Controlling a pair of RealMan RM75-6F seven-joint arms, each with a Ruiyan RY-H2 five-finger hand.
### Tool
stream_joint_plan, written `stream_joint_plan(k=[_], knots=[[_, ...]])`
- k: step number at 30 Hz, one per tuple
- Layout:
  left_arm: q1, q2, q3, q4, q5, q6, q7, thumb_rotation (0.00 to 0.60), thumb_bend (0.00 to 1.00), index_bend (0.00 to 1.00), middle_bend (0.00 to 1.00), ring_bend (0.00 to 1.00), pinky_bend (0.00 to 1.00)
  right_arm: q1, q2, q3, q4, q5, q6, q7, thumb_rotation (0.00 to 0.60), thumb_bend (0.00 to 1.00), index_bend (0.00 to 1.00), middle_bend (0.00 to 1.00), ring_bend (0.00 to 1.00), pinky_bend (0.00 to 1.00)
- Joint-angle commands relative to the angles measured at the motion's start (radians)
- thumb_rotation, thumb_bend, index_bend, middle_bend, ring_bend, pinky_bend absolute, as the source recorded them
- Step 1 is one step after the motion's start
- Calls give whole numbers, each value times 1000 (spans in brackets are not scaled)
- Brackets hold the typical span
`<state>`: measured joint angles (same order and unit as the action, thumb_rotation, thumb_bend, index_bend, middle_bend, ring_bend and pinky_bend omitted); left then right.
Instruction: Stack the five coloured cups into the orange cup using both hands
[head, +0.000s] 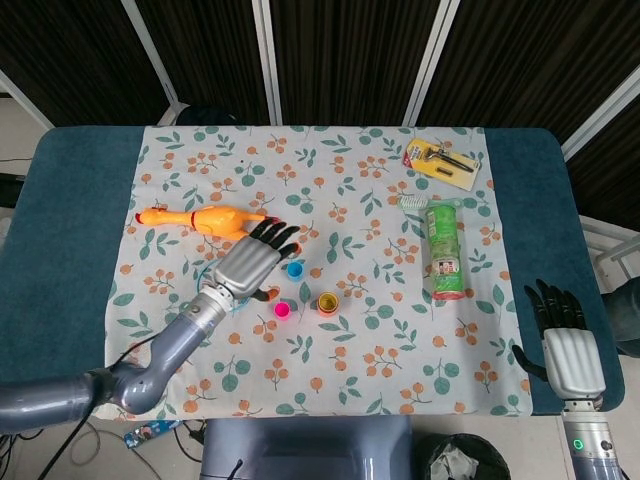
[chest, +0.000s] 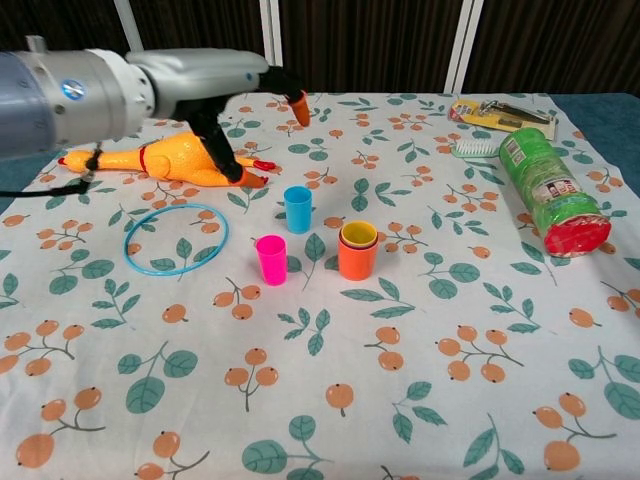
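The orange cup (chest: 357, 256) (head: 327, 302) stands mid-cloth with a yellow cup nested inside it. A blue cup (chest: 298, 209) (head: 294, 268) and a pink cup (chest: 271, 259) (head: 283, 309) stand upright to its left. My left hand (head: 250, 265) (chest: 230, 110) hovers open above the cloth, fingers spread, just left of the blue cup and holding nothing. My right hand (head: 566, 340) is open at the table's near right edge, far from the cups; the chest view does not show it.
A rubber chicken (head: 205, 220) (chest: 165, 160) lies at the left, with a blue ring (head: 226, 285) (chest: 176, 238) in front of it. A green bottle (head: 444, 250) (chest: 547, 190) lies on its side at the right. A brush (chest: 478, 146) and a carded tool pack (head: 441, 163) sit far right.
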<state>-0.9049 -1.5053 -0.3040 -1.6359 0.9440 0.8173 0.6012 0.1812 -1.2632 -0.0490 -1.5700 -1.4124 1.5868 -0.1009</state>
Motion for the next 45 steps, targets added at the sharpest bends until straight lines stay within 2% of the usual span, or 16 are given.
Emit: stream_joint_plan(k=[1, 10, 22, 28, 36, 45], knots=[[-76, -104, 1, 73, -109, 48, 93, 600, 167, 270, 40, 0, 0, -3, 0, 6, 1, 1, -8, 4, 600, 336, 50, 0, 0, 77], [-146, -195, 22, 150, -227, 115, 208, 600, 166, 304, 42, 0, 0, -10, -6, 21, 3, 0, -34, 0, 600, 336, 66, 0, 0, 77], [-172, -224, 54, 208, -309, 142, 259, 600, 166, 351, 43, 0, 0, -16, -21, 39, 13, 1, -70, -1, 600, 336, 79, 0, 0, 77], [-184, -247, 59, 262, -304, 115, 234, 600, 169, 366, 54, 0, 0, -17, -29, 49, 20, 6, -86, -5, 600, 337, 86, 0, 0, 77], [-188, -292, 78, 353, -277, 86, 191, 600, 221, 414, 63, 0, 0, -24, -35, 63, 24, 9, -90, -5, 600, 336, 100, 0, 0, 77], [-190, -301, 78, 374, -248, 108, 180, 600, 223, 418, 63, 0, 0, -28, -39, 72, 29, 9, -100, -1, 600, 336, 105, 0, 0, 77]])
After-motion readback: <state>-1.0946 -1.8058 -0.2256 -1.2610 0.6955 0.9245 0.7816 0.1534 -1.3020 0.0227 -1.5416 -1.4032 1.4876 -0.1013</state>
